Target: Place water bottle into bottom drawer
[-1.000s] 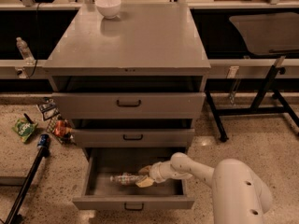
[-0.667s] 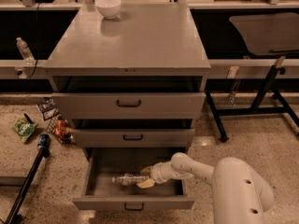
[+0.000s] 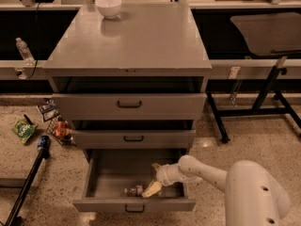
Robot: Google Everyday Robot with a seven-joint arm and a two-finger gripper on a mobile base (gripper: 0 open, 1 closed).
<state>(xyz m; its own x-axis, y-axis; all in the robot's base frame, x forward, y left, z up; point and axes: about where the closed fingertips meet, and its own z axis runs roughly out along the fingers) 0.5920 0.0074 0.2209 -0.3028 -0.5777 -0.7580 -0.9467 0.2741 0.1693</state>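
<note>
The water bottle [image 3: 133, 190] lies on its side on the floor of the bottom drawer [image 3: 134, 205], near the front wall. The drawer is pulled out and open. My gripper [image 3: 154, 178] reaches into the drawer from the right on the white arm [image 3: 207, 175]. Its cream fingers are spread. The lower fingertip [image 3: 151, 189] is over the bottle's middle, and the upper one points towards the back of the drawer. The bottle rests on the drawer floor, not between the fingers.
The two upper drawers [image 3: 129, 105] are shut or nearly shut. A white bowl [image 3: 108, 6] sits on the cabinet top. A small clear bottle [image 3: 23, 50] stands on the left ledge. Packets [image 3: 23, 129] and a black pole [image 3: 26, 182] lie on the floor at left. A black table frame [image 3: 263, 93] stands at right.
The bottle has dropped from between the fingers to the drawer floor nearer the front. The fingers have spread apart, and the gripper has drawn back slightly to the right.
</note>
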